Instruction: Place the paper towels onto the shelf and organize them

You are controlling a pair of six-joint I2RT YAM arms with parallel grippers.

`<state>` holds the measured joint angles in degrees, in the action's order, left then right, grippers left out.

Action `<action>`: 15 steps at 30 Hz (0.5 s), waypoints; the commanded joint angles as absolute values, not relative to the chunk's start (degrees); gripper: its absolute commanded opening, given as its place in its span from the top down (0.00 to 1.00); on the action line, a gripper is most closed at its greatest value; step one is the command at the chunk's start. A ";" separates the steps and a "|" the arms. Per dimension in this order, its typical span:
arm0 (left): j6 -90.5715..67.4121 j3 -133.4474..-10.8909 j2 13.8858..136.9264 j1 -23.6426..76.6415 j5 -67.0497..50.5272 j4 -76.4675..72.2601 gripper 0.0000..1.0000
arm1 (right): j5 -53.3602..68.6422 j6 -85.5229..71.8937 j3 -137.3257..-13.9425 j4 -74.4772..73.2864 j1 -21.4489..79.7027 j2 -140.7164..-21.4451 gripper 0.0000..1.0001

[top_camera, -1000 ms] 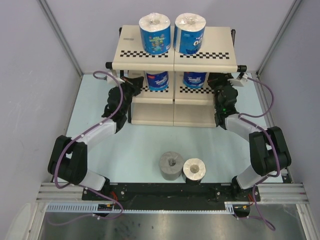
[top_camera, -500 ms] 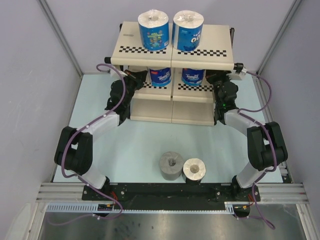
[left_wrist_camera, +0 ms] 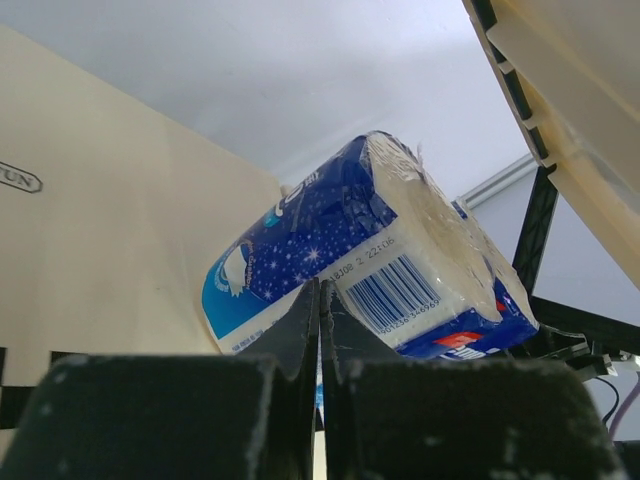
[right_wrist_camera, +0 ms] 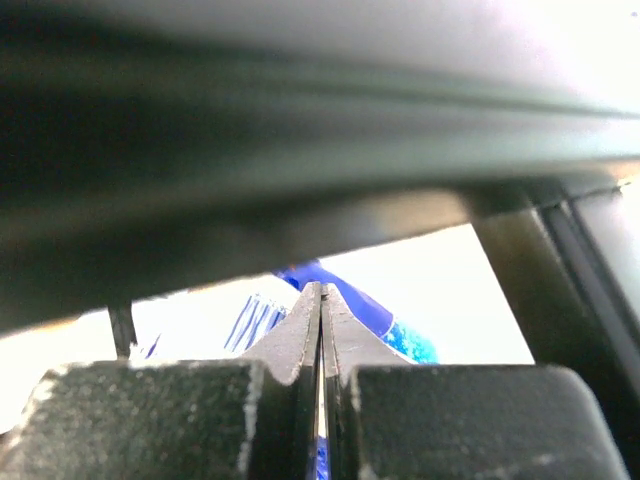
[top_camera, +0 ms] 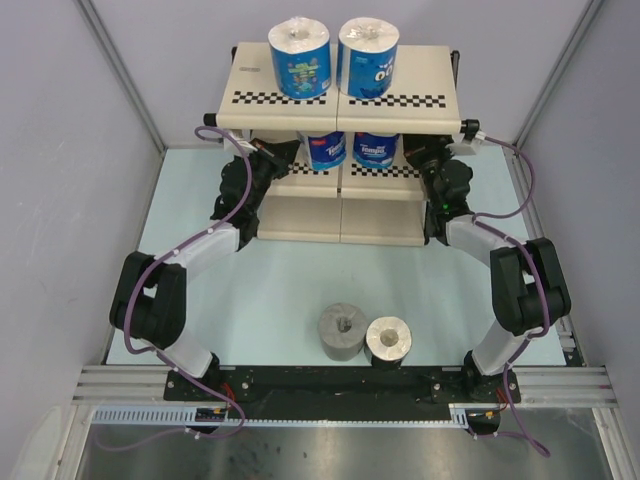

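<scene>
Top external: shelf (top_camera: 425,85) (hands (top_camera: 272,162) at edges)

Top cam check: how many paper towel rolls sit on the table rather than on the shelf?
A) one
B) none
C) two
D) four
C: only the grey roll and the white-topped roll stand on the table, side by side near the arm bases.
</scene>
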<state>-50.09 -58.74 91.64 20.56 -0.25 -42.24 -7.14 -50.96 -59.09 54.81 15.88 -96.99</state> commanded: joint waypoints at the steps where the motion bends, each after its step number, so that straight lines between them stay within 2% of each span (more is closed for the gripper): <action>1: -50.71 -59.15 90.44 20.92 -1.23 -45.53 1.00 | 3.51 -48.87 -61.96 53.09 18.28 -98.44 1.00; 10: -50.01 -57.22 88.60 20.74 -0.70 -45.35 1.00 | 14.67 -48.25 -63.37 50.54 18.10 -100.28 1.00; 15: -49.48 -56.34 87.45 20.83 -0.18 -44.56 1.00 | 16.96 -48.17 -63.46 50.89 17.84 -100.28 1.00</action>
<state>-50.00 -57.17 90.94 20.56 -0.23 -42.35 8.03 -50.39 -61.36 52.36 15.90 -99.39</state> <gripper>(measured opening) 0.005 0.009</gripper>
